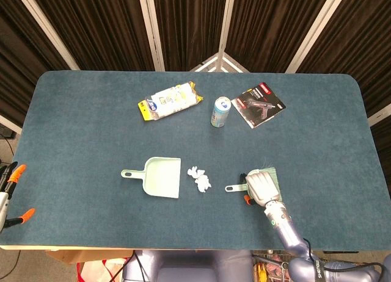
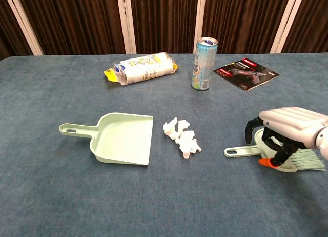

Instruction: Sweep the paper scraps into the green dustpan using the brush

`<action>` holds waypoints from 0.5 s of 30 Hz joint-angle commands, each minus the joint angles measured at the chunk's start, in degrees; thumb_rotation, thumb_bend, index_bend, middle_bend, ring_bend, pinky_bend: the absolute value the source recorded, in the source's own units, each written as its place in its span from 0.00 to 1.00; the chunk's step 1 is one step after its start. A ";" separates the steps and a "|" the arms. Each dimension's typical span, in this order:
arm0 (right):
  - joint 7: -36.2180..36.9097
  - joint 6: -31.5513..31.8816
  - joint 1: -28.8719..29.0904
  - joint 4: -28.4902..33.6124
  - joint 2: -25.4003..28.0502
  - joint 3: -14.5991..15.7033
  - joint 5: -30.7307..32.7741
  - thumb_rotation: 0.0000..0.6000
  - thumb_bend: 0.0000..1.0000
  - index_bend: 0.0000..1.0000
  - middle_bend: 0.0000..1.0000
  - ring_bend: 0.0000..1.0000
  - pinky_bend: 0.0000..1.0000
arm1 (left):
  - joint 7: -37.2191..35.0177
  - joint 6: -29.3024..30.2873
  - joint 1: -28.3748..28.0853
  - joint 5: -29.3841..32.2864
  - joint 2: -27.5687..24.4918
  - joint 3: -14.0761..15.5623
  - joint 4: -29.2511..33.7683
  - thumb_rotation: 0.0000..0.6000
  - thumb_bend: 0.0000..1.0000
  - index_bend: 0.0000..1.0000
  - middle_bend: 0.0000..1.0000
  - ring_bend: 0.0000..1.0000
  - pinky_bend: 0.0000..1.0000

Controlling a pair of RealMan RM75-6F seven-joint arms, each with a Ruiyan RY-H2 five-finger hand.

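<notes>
Chest view shows the right hand (image 2: 287,132) lowered over the brush (image 2: 248,151) at the near right of the surface (image 2: 51,196), fingers curled down around the brush body; whether they grip it cannot be told. The brush handle points left toward the paper scraps (image 2: 182,137), which lie just right of the green dustpan (image 2: 120,139). A can (image 2: 203,63) stands further back.
</notes>
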State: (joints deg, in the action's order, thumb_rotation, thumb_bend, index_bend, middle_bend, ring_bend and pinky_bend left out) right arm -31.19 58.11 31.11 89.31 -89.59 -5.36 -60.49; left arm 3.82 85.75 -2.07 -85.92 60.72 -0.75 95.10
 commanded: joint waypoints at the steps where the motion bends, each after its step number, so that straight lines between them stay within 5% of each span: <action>1: 0.05 0.35 0.10 -0.56 -0.72 -0.02 0.35 1.00 0.29 0.42 0.83 0.90 0.91 | 0.00 -0.02 -0.01 0.06 -0.02 -0.02 -0.01 1.00 0.00 0.00 0.00 0.00 0.00; 10: -0.30 0.78 0.25 -2.24 -2.57 0.23 1.43 1.00 0.41 0.50 0.83 0.90 0.91 | -0.13 -0.13 -0.04 0.24 -0.09 -0.04 0.08 1.00 0.00 0.00 0.00 0.00 0.00; 15: -0.34 1.00 0.16 -2.66 -2.88 0.37 1.98 1.00 0.49 0.70 0.83 0.90 0.91 | -0.22 -0.31 -0.08 0.42 -0.16 -0.05 0.18 1.00 0.00 0.00 0.00 0.00 0.00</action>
State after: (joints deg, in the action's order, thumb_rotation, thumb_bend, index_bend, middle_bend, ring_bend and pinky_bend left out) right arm -31.48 59.08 31.30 86.69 -92.45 -5.03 -58.60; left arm 3.60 85.44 -2.15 -85.51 60.56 -0.80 95.28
